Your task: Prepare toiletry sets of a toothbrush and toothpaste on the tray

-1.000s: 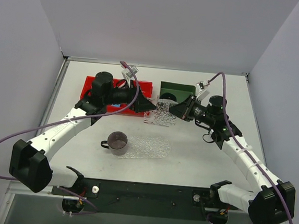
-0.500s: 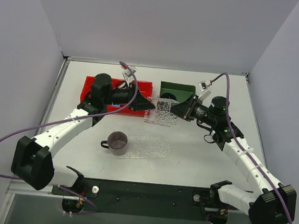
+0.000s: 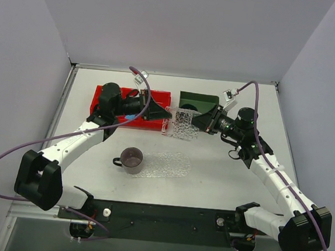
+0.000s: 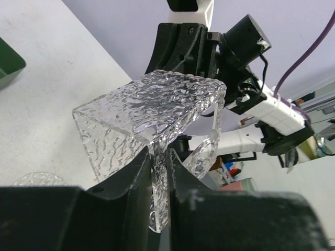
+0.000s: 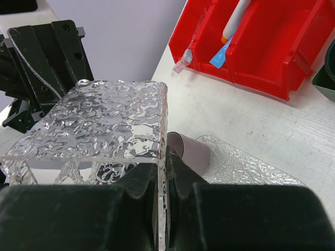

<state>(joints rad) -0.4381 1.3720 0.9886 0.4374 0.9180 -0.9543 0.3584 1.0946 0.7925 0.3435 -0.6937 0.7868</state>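
- Left end effector [image 4: 159, 159] is pinched on one thin wall of a clear box [image 3: 183, 126] and holds it off the desk [image 3: 222, 165]. A black finger presses the wall from each side.
- Just behind and beneath that end effector sits the red bin [image 3: 161, 95]. In it lies the toothbrush [image 5: 220, 54], a long, slim piece in a clear wrapper. The toothpaste [image 5: 233, 20] lies just beside it, a white tube ending in orange. I cannot tell which compartment holds them.
- From above, the left arm [image 3: 75, 138] hides much of the red bin.
- A dark cup [image 3: 131, 159] stands nearer the arm bases than the left end effector, at the left end of the tray [image 3: 170, 165].
- That tray lies flat on the desk, below and between the two end effectors. It is oval, clear and bumpy.
- The clear box hangs between the end effectors. It is rippled like the tray, with one flat face and side walls with arched cut-outs.
- Right end effector [image 5: 162, 164] is pressed together on the box's opposite wall.
- A dark green bin [image 3: 200, 99] sits just behind the right end effector, beside the red bin.
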